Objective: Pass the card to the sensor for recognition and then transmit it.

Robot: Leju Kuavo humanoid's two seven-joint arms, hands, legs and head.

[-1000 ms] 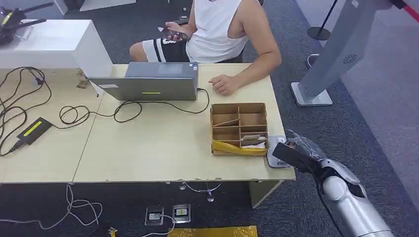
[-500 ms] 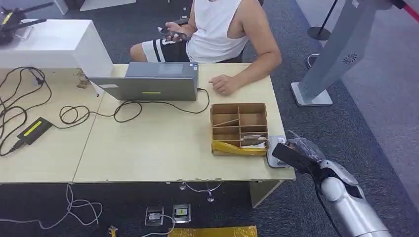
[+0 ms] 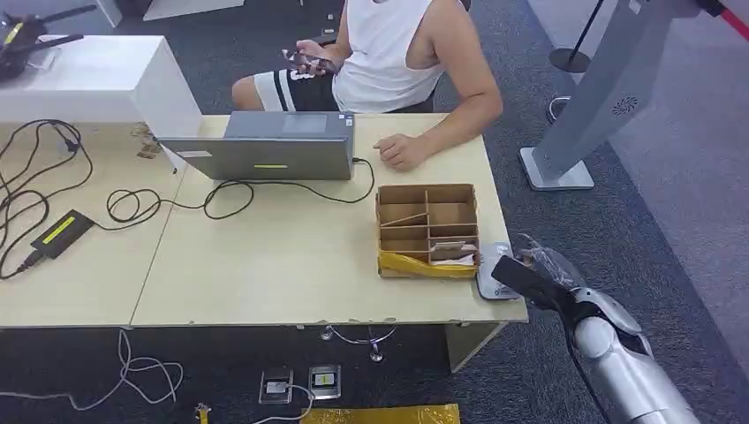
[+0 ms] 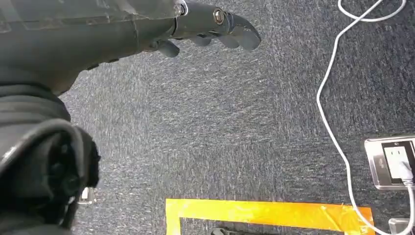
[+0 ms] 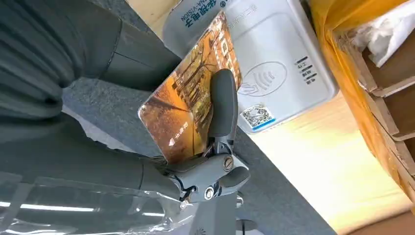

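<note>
Right hand (image 3: 540,278), lower right of the head view: fingers clamped on an orange-printed card (image 5: 193,100), held just over the near edge of the grey card sensor (image 3: 492,272) at the table's (image 3: 283,265) right corner. Sensor sits beside a cardboard divider box (image 3: 427,228). Left hand (image 4: 210,24): fingers loosely curled, apart, holding nothing, above dark carpet (image 4: 235,122). Seated person (image 3: 389,53) at upper centre behind a laptop (image 3: 269,146).
</note>
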